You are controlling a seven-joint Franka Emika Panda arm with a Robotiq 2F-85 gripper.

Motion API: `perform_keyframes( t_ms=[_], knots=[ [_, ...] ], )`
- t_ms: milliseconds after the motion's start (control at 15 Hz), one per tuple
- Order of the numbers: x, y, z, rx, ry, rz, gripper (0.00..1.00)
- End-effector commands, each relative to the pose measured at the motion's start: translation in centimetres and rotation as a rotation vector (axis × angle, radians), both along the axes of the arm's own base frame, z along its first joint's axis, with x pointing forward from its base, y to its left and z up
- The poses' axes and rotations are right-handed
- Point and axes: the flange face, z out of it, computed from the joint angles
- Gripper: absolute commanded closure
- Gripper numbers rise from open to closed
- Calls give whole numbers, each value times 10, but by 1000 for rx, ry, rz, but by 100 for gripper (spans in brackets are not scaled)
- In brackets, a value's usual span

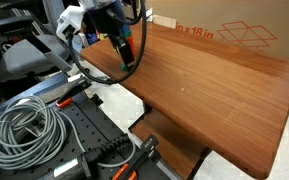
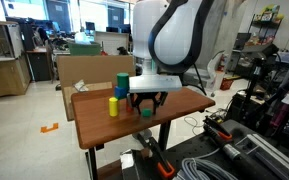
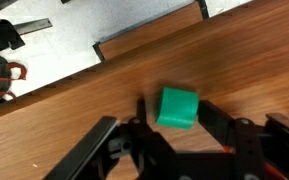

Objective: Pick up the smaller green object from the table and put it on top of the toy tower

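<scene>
The smaller green object (image 3: 179, 108) lies on the reddish-brown table (image 3: 74, 125). It also shows in an exterior view (image 2: 146, 112). My gripper (image 3: 174, 118) is low over it, open, with one dark finger on each side of the block. In an exterior view the gripper (image 2: 146, 104) hangs at the table's near edge. The toy tower (image 2: 114, 104) stands a little to the side of it, with a yellow piece in front and a teal-green block (image 2: 121, 83) higher up. In the other exterior view the gripper (image 1: 125, 55) is over the table and the block shows between its fingers.
A cardboard box (image 1: 229, 32) stands behind the table (image 1: 214, 90). The table edge (image 3: 144, 38) runs close beyond the block, with the floor below. Coiled grey cable (image 1: 24, 130) and equipment lie beside the table.
</scene>
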Motion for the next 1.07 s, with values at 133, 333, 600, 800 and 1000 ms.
perform_keyframes(
  t_ms=[133,333,600,800,1000],
  knots=[
    [1,-3,-1,-10,-10,-4,86],
    [-4,-11,10,13,-11,-14,91],
    [-20,-40,20,46,27,-36,91],
    [-30,-71,35,105,53,-76,91],
    [-23,-86,64,148,25,-83,91]
  ],
)
